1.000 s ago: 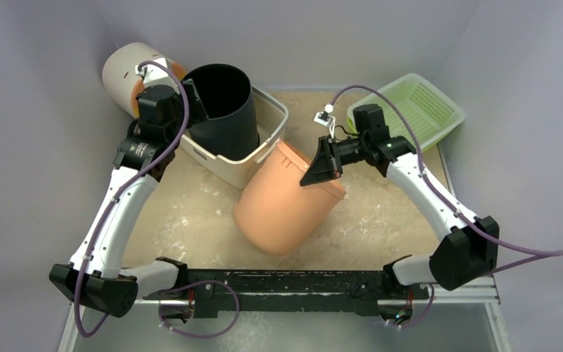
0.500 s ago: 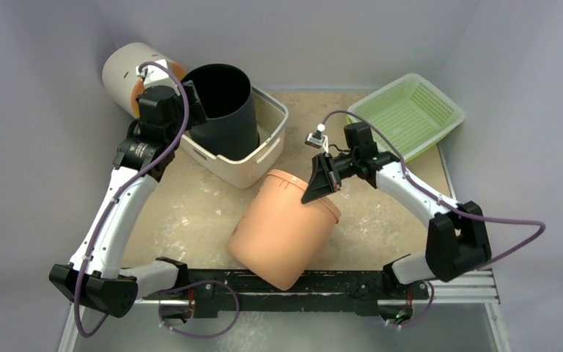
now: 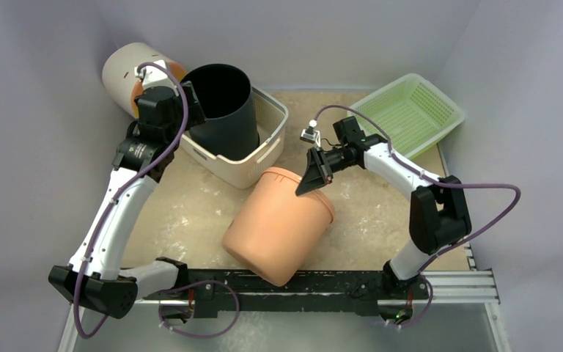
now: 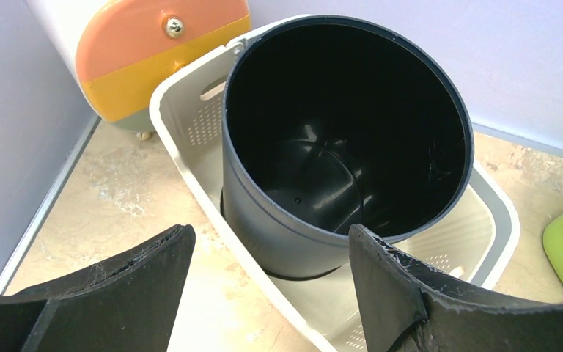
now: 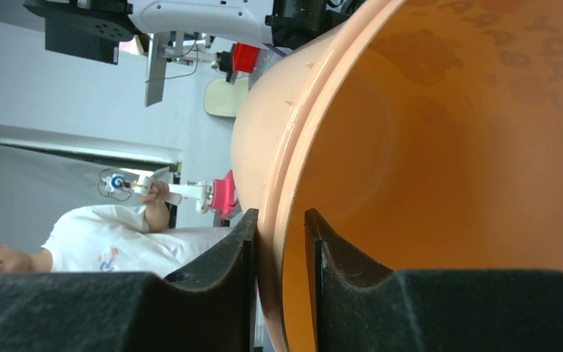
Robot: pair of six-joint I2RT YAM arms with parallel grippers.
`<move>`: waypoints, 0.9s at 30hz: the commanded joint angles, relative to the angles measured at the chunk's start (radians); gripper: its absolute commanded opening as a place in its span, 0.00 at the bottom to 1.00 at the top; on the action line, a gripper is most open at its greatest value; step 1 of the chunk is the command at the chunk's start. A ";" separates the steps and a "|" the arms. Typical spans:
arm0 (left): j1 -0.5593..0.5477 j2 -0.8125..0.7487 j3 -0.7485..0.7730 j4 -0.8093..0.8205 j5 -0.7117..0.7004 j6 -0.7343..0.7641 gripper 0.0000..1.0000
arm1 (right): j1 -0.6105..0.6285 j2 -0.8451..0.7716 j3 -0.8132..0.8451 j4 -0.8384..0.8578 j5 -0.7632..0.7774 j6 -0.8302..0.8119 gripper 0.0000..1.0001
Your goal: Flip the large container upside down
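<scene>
Orange container (image 3: 275, 227) sits tilted near the middle of the worktop (image 3: 183, 213), its closed base low toward the near edge and its open mouth raised toward the far right. It has not yet been turned over.

At the far left corner a white drum (image 3: 126, 70) with an orange and yellow end lies on its side. Just beside it the left pincer (image 4: 270, 246) hangs with its jaws spread wide and nothing between them, facing the black bin (image 3: 223, 110). That bin stands, leaning a little, inside a white basket (image 3: 253, 165) with perforated walls, its mouth open and its inside bare.

In front of the white basket comes the orange container, near it but apart. The right pincer (image 3: 304, 187) reaches in from the right and has the container by the top of its rim. In the wrist view the jaws stand narrow, one finger outside the lip and one inside, with the wall filling only part of the gap.

A green basket (image 3: 451, 117) rests at the far right corner, well apart from the rest.
</scene>
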 commanded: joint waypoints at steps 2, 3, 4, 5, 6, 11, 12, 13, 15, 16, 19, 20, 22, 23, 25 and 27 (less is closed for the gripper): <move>-0.005 -0.015 0.006 0.024 -0.013 0.022 0.77 | -0.061 0.025 -0.003 -0.054 0.242 -0.108 0.29; -0.005 -0.013 0.009 0.026 -0.012 0.022 0.77 | -0.077 0.021 -0.006 -0.050 0.241 -0.107 0.29; -0.005 -0.011 0.011 0.029 -0.012 0.022 0.77 | -0.092 0.018 -0.009 -0.047 0.238 -0.104 0.30; -0.004 -0.009 0.015 0.031 -0.012 0.024 0.77 | -0.111 0.016 -0.015 -0.040 0.229 -0.100 0.31; -0.004 -0.004 0.016 0.031 -0.012 0.026 0.77 | -0.128 0.013 -0.018 -0.030 0.221 -0.096 0.32; -0.005 0.006 0.023 0.036 -0.010 0.030 0.77 | -0.173 0.030 -0.004 -0.032 0.228 -0.098 0.35; -0.005 0.008 0.023 0.036 -0.009 0.031 0.77 | -0.175 0.036 0.011 -0.046 0.236 -0.108 0.36; -0.005 0.009 0.023 0.034 -0.009 0.033 0.77 | -0.176 0.042 0.030 -0.061 0.254 -0.121 0.38; -0.005 0.009 0.023 0.033 -0.010 0.037 0.77 | -0.175 0.040 0.057 -0.088 0.281 -0.134 0.39; -0.004 0.009 0.023 0.033 -0.014 0.039 0.77 | -0.176 0.032 0.066 -0.094 0.290 -0.137 0.40; -0.005 0.005 0.016 0.032 -0.023 0.039 0.77 | -0.176 -0.013 0.102 -0.092 0.342 -0.119 0.43; -0.004 0.006 0.014 0.033 -0.023 0.039 0.77 | -0.176 -0.024 0.123 -0.098 0.373 -0.119 0.44; -0.005 0.005 0.010 0.035 -0.022 0.037 0.77 | -0.176 -0.038 0.158 -0.114 0.407 -0.112 0.45; -0.005 0.005 0.008 0.035 -0.020 0.035 0.77 | -0.175 -0.041 0.176 -0.118 0.437 -0.109 0.45; -0.005 0.006 0.008 0.037 -0.014 0.032 0.77 | -0.174 -0.040 0.203 -0.137 0.491 -0.111 0.45; -0.005 0.007 0.009 0.040 -0.012 0.031 0.77 | -0.174 -0.038 0.207 -0.146 0.518 -0.118 0.44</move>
